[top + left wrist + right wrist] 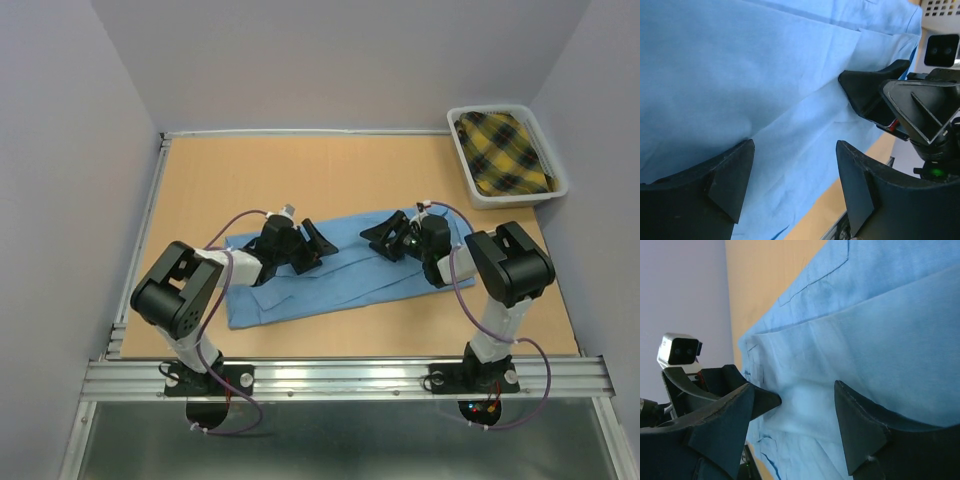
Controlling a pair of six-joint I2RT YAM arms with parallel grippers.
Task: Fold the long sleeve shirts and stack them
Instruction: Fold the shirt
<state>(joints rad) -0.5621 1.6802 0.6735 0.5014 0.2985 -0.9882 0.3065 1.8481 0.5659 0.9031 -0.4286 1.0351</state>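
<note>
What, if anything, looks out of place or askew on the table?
The light blue shirt lies slanted across the table, not square to its edges, and shows creases along its length. The yellow plaid cloth sits inside the white bin. Nothing looks spilled or damaged.

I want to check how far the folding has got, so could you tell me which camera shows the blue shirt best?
The top view: the blue shirt lies whole there, a long folded strip on the table. Each wrist view shows only a close patch of cloth with seams and creases.
</note>
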